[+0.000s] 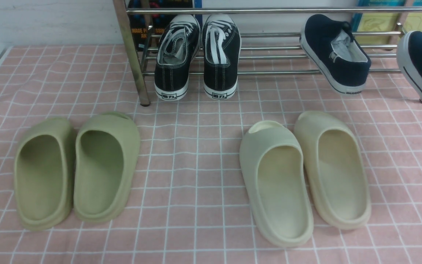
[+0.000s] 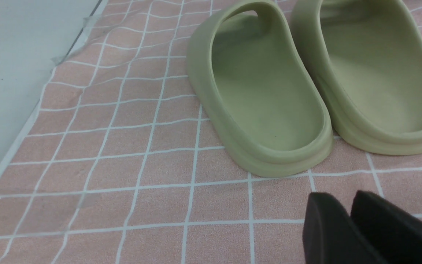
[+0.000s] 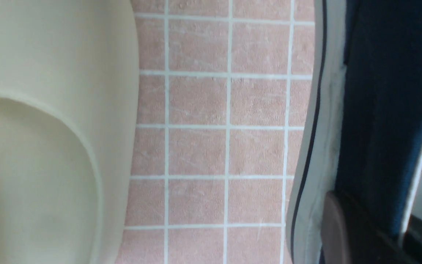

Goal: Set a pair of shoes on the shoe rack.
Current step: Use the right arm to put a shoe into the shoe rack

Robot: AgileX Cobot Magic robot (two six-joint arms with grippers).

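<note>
The right claw [image 3: 379, 234] is clamped on one side wall of the second navy shoe [image 1: 421, 69] at its opening, with a brownish pad [image 3: 337, 227] against its white rubber sole wall. It holds the shoe tilted at the front view's right edge, by the right end of the shoe rack [image 1: 269, 72]. The first navy shoe [image 1: 337, 55] lies slanted on the rack's round, shiny steel bars, its heel overhanging the front bar. Bare bars separate it from the black lace-up sneakers [image 1: 198, 55]. The left claw [image 2: 344, 209] hangs low with its black fingers [image 2: 328, 234] pressed nearly together, gripping nothing, near the smooth green foam slides [image 1: 77, 168]. A wide lane of pink checked cloth on the surface [image 1: 196, 154] lies open between them and the cream foam slides [image 1: 306, 172].
</note>
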